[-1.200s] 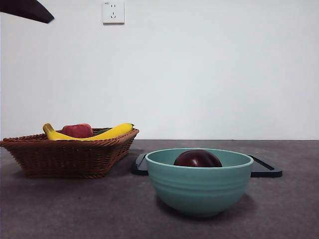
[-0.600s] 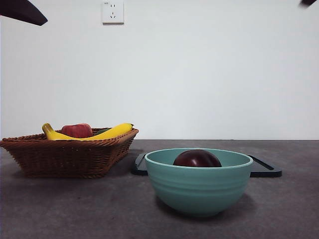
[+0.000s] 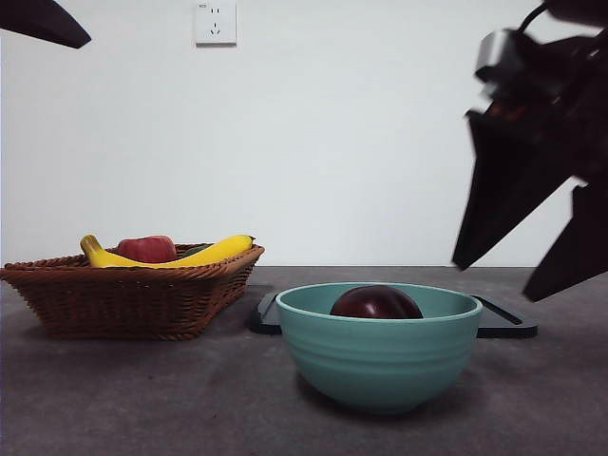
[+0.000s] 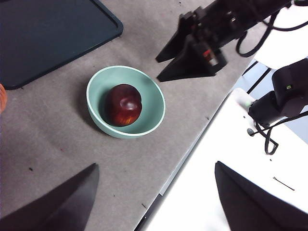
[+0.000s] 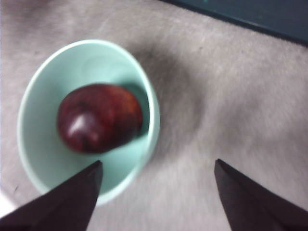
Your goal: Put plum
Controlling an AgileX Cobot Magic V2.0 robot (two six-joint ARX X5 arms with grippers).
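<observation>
The plum [image 3: 376, 303] lies inside the teal bowl [image 3: 380, 353], which stands on the grey tabletop [image 3: 142, 399] near the front, a little right of centre. Only the plum's dark, glossy top shows above the rim in the front view; the left wrist view shows it resting on the bowl's floor [image 4: 124, 104], and the right wrist view shows it off-centre in the bowl [image 5: 100, 117].

The right end effector [image 3: 518, 271] hangs in the air at the right of the scene, above the tabletop and to the right of the bowl, touching nothing. Its two black jaws stand apart and hold nothing. In its own wrist view the bowl [image 5: 33, 159] lies partly between the jaws, and the picture is somewhat blurred. From the left wrist view the same end effector [image 4: 159, 70] shows just beside the bowl's rim.

The left end effector [image 4: 154, 192] is high and well apart from the bowl, its jaws spread wide and empty; in the front view only a black tip [image 3: 43, 21] shows at the top left corner.

A dark tray [image 3: 508, 323] lies flat behind the bowl. At the left stands a wicker basket [image 3: 128, 299] holding a banana [image 3: 214, 253] and a red fruit [image 3: 147, 249]. A wall socket [image 3: 216, 23] sits high on the white wall.
</observation>
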